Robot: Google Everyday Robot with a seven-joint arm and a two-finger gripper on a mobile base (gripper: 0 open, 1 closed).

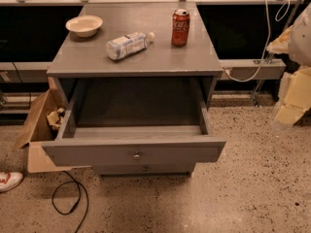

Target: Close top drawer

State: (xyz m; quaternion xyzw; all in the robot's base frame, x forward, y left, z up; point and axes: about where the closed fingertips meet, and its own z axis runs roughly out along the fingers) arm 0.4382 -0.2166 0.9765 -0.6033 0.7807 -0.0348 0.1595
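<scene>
The top drawer (133, 152) of the grey cabinet (136, 64) is pulled far out toward me. Its flat front panel has one small round metal knob (136, 156) at its centre. Its deep box (136, 106) looks empty inside. A lower drawer front (144, 168) with a similar knob shows just under it. My gripper (291, 101) is a blurred cream and white shape at the right edge of the view. It is held to the right of the cabinet, apart from the drawer.
On the cabinet top stand a red cola can (180, 27), a plastic bottle (127, 45) lying on its side and a cream bowl (84, 25). An open cardboard box (39, 125) sits left of the cabinet. A black cable (68, 198) and a shoe (8, 180) lie on the floor.
</scene>
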